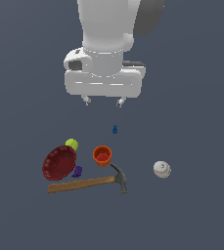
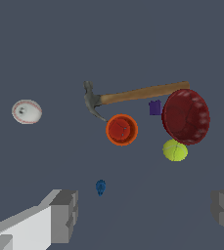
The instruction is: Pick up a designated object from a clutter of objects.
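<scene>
The desk [image 1: 201, 219] is a flat dark grey-blue surface whose edges and corners lie outside both views, so no place can be tied to them. Nearest in the exterior view lies the hammer [image 1: 89, 182], with its smooth wooden handle and dark metal head, the bare desk in front of it. Just behind it sit the small purple lump [image 1: 77, 171], the ribbed dark red bowl [image 1: 58, 163] and the orange cup [image 1: 102, 156]. The white baseball [image 1: 162, 169] with red stitching rests well apart, toward the exterior view's right. The yellow-green ball [image 1: 72, 144] touches the bowl's far rim.

Farther back, alone on bare desk, stands the tiny blue pawn [image 1: 115, 129], narrow on top, wider at the base. The gripper [image 1: 103, 101] hangs above it, empty, jaws spread wide; the pawn lies below and between the fingertips [image 1: 120, 102], untouched.
</scene>
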Robot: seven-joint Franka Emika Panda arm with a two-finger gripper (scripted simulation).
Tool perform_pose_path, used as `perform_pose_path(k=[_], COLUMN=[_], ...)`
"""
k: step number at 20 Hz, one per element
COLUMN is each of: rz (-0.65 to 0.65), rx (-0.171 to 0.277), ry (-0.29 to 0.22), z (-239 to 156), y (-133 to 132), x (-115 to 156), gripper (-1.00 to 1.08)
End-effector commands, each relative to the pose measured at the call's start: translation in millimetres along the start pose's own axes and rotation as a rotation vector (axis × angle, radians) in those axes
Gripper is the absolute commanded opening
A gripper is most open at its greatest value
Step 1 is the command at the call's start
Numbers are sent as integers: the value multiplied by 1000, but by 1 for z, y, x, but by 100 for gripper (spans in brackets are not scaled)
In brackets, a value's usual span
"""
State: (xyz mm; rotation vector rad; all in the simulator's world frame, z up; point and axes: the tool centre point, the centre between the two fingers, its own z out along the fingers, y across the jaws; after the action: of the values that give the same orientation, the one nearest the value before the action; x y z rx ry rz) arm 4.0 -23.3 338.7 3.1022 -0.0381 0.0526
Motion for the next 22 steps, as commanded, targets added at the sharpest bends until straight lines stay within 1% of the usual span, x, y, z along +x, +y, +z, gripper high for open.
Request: perform_pose_path(k=[1, 12, 17, 22], rz=[0, -15, -4, 35], rx=[0, 19, 18, 20], ry=[0, 12, 10, 8], z=[0, -12, -7, 9], y=[0, -10, -11, -13], x=[0, 3, 2, 0], gripper=[100, 100, 100, 100])
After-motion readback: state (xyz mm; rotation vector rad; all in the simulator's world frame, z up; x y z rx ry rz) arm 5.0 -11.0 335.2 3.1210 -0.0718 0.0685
